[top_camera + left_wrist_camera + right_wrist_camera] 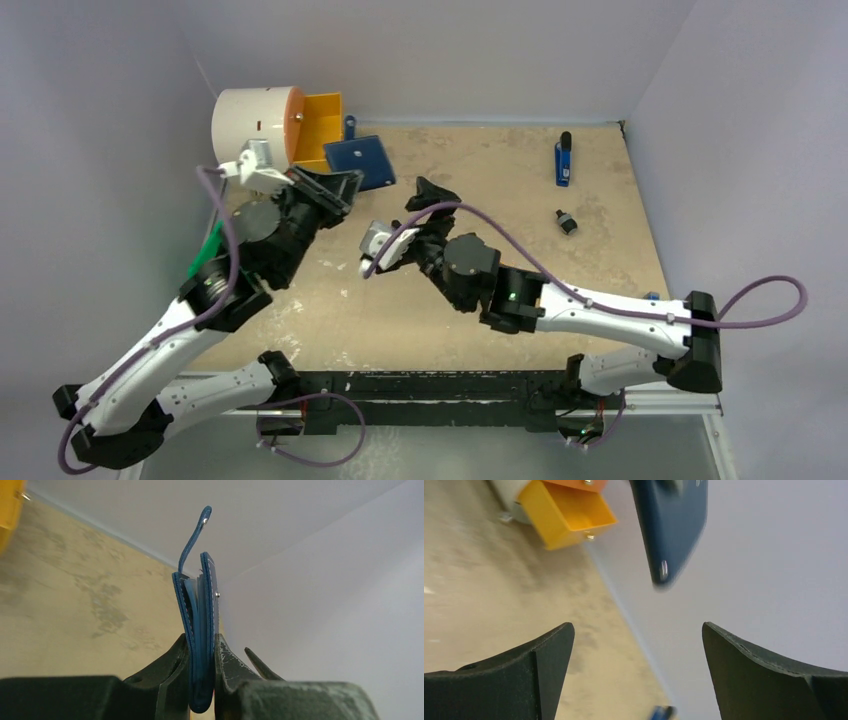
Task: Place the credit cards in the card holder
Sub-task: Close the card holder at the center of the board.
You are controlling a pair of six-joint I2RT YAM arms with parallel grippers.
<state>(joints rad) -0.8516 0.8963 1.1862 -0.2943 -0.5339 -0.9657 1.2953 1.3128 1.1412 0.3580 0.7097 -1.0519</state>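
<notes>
The card holder (362, 160), a small navy folding case, is off the table at the back left, and my left gripper (338, 186) is shut on its lower edge. In the left wrist view the card holder (201, 610) stands edge-on between the fingers of that gripper (202, 647), its snap tab (199, 532) sticking up. Thin lighter layers show between its covers. The credit cards are hidden; no loose one shows. My right gripper (432, 193) is just right of the holder, open and empty (638, 630), with the card holder (671, 525) beyond its jaws.
A white cylinder (252, 122) with an open orange drawer (322, 128) stands at the back left, just behind the holder. A blue object (563, 160) and a small black piece (566, 222) lie at the back right. Something green (205, 250) shows behind my left arm.
</notes>
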